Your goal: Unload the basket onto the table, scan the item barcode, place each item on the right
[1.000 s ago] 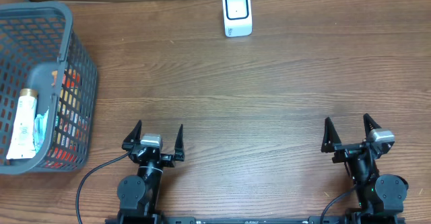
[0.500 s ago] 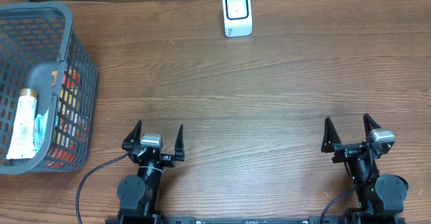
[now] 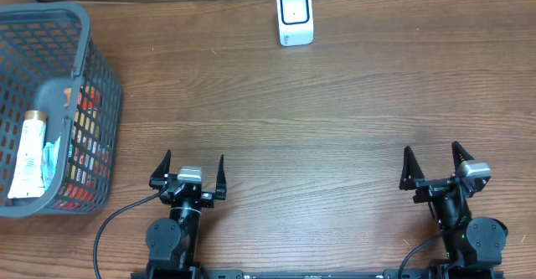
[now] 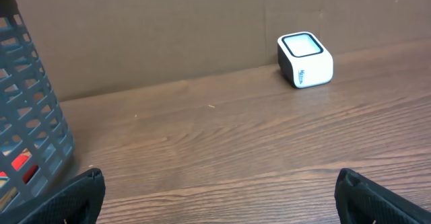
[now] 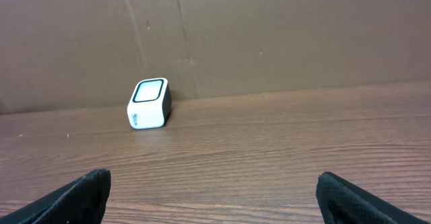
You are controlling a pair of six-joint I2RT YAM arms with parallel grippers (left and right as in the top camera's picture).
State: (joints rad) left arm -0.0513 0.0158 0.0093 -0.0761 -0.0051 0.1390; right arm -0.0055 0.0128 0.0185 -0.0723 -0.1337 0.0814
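Change noted: the left gripper [image 3: 193, 163] has been shifted slightly leftward since the earlier overhead pictures; the right gripper [image 3: 432, 162] and all objects are found unmoved.

- Left gripper: jaws spread wide, nothing held; held well above the table at its near edge, with a black cable [image 3: 107, 222] looped beside its base.
- Right gripper: jaws likewise spread wide and empty, at the near right edge.
- Basket [image 3: 82, 21]: grey plastic mesh, placed at the far left of the table, well apart from both grippers.
- Tube [image 3: 29, 157]: white with a gold cap, laid lengthwise inside the basket along its left side; no barcode can be made out.
- Red packaging [image 3: 87, 101]: seen through the basket mesh; its kind cannot be told.
- Scanner [image 3: 296, 17]: small white box with a dark-framed window, stood at the far centre of the table, apart from the basket.
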